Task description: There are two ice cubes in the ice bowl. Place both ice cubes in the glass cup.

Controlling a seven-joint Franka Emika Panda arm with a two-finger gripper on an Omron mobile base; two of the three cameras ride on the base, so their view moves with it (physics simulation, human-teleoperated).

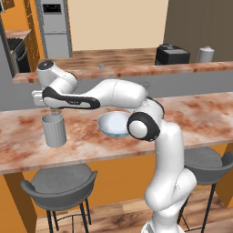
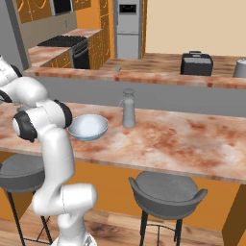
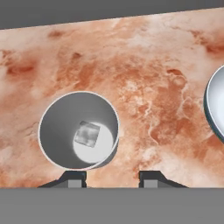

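Observation:
The grey ribbed glass cup (image 1: pixel 54 130) stands upright on the marble counter at the left. From above, in the hand view, the cup (image 3: pixel 57 127) has one pale ice cube (image 3: pixel 87 133) lying on its bottom. My gripper (image 1: pixel 53 112) hangs just above the cup's rim, pointing down. In the hand view the gripper (image 3: pixel 112 178) is open, with bare counter between its fingertips and the cup a little to their left. To the right of the cup sits the light-blue ice bowl (image 1: pixel 109 125), partly behind my arm, also seen as the bowl (image 2: pixel 89 127) and the bowl (image 3: pixel 215 105).
A slim grey bottle (image 2: pixel 128 108) stands on the counter (image 2: pixel 192 139) behind and to the right of the bowl. Grey stools (image 1: pixel 59 183) (image 2: pixel 166 190) sit under the counter's front edge. A black appliance (image 1: pixel 172 54) is on the back counter.

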